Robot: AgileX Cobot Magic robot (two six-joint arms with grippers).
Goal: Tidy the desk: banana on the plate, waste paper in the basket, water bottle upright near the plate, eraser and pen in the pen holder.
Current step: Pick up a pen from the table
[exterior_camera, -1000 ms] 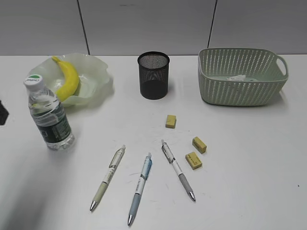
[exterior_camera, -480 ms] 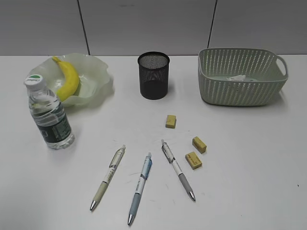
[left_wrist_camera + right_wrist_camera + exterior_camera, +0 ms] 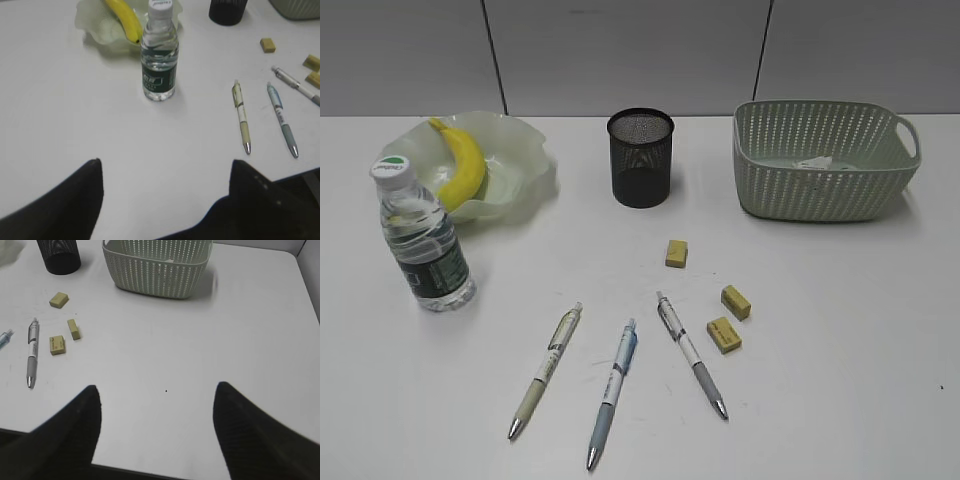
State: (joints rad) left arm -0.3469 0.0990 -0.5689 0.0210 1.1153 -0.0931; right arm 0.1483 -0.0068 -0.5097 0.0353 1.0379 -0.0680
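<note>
**Erasers and pens remain; both hands empty**

The three yellow erasers (image 3: 677,253) (image 3: 736,302) (image 3: 724,335) and three pens (image 3: 544,371) (image 3: 612,393) (image 3: 691,354) lie loose on the table (image 3: 840,340), in front of the black mesh pen holder (image 3: 640,158), which stands upright and apart from them. Filling that holder is, in my judgement, the step in hand. The banana (image 3: 460,163) already rests in the ruffled green plate (image 3: 525,165); the water bottle (image 3: 421,238) stands upright just in front of the plate; a white wad, the waste paper (image 3: 814,162), shows inside the basket (image 3: 825,190). My left hand (image 3: 165,172) and my right hand (image 3: 156,399) both hang spread wide above bare table, gripping nothing. The next move calls for a low, narrow pinch on a small flat item, then a drop into the holder's mouth. The bottle's label and cap carry print too small to read.
</note>
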